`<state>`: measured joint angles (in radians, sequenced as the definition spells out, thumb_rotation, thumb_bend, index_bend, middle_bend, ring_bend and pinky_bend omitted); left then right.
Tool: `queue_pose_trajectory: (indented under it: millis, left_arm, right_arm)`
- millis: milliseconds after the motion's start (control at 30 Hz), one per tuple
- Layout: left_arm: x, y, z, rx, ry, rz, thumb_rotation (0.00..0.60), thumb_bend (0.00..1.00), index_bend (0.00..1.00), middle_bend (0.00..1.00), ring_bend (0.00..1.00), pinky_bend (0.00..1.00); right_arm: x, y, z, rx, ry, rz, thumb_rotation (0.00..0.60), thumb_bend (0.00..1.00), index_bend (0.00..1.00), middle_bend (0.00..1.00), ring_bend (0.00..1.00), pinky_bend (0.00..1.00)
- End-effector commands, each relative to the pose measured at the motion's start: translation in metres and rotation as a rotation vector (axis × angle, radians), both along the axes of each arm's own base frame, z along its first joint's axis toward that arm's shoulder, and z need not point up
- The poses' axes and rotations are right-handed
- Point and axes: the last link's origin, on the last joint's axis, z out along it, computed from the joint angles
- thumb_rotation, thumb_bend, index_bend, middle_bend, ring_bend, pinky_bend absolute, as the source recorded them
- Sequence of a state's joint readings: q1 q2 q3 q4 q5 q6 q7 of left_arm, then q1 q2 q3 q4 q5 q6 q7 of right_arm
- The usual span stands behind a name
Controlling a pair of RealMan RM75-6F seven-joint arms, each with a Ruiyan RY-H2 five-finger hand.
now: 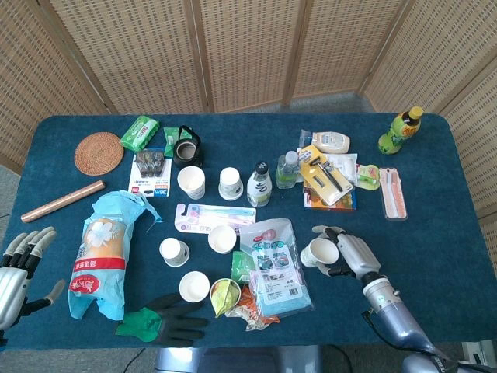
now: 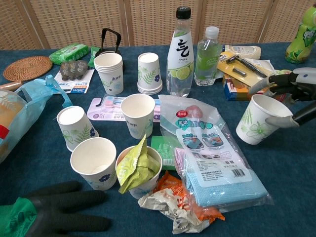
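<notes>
Our right hand [image 1: 348, 252] has its fingers [image 2: 269, 85] wrapped around a paper cup [image 2: 256, 120], tilting it just right of the cloth pack [image 1: 272, 260]. Our left hand [image 1: 17, 264], fingers spread and holding nothing, rests far left of the pack.

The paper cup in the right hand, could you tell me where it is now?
The paper cup sits tilted in the right hand, right of the blue cloth packet and below the razor card.

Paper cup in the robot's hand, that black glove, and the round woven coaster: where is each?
Paper cup [image 2: 256, 126], chest view, on its printed side wall.
Right hand [image 1: 349, 252], head view, on its back.
Black glove [image 1: 175, 317], head view, on the palm.
Woven coaster [image 1: 99, 152], head view, on its centre.
</notes>
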<state>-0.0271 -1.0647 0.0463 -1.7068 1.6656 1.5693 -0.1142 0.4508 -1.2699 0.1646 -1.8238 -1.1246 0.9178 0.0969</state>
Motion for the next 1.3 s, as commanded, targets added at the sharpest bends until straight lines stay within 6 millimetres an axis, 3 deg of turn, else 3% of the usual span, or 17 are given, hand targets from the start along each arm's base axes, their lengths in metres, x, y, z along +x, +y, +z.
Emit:
queue_pose_trajectory:
  millis: [33,133,300,567,767,867,967,1133,1300]
  left_arm:
    - [0.001,0.0,0.0,0.001,0.0,-0.002,0.6,0.39,0.0,0.1,0.09,0.02]
    - [0.002,0.0,0.0,0.001,0.001,-0.003,0.6,0.39,0.0,0.1,0.09,0.02]
    - [0.003,-0.001,0.002,0.006,0.006,-0.005,0.6,0.39,0.0,0.1,0.09,0.02]
    - [0.004,-0.002,0.004,0.012,0.011,-0.001,0.6,0.39,0.0,0.1,0.09,0.02]
    - [0.005,-0.003,0.003,0.01,0.009,-0.004,0.6,0.39,0.0,0.1,0.09,0.02]
    - [0.005,-0.003,0.005,0.016,0.008,-0.008,0.6,0.39,0.0,0.1,0.09,0.02]
    - [0.005,-0.003,0.006,0.023,0.007,-0.011,0.6,0.39,0.0,0.1,0.09,0.02]
    - [0.005,-0.004,0.005,0.019,0.002,-0.016,0.6,0.39,0.0,0.1,0.09,0.02]
    - [0.006,-0.004,0.003,0.014,-0.003,-0.021,0.6,0.39,0.0,0.1,0.09,0.02]
  right_arm:
    - [0.0,-0.01,0.003,0.023,-0.194,-0.065,0.6,0.36,0.19,0.34,0.15,0.3]
    - [-0.003,-0.016,0.0,0.019,-0.311,-0.108,0.6,0.35,0.18,0.34,0.15,0.29]
    - [-0.013,-0.022,-0.008,0.017,-0.433,-0.147,0.6,0.34,0.17,0.34,0.13,0.19]
    - [-0.039,-0.027,-0.016,0.042,-0.425,-0.157,0.6,0.34,0.15,0.31,0.06,0.01]
    - [-0.059,-0.023,-0.018,0.053,-0.352,-0.158,0.6,0.35,0.08,0.22,0.0,0.0]
    - [-0.068,-0.021,-0.01,0.035,-0.295,-0.147,0.6,0.35,0.01,0.1,0.0,0.0]
    - [-0.074,-0.018,0.004,-0.013,-0.229,-0.123,0.6,0.37,0.0,0.01,0.0,0.0]
    - [-0.075,-0.014,0.034,-0.069,-0.077,-0.074,0.6,0.37,0.0,0.0,0.0,0.0]
    - [-0.067,-0.008,0.048,-0.093,0.07,-0.019,0.6,0.38,0.0,0.0,0.0,0.0]
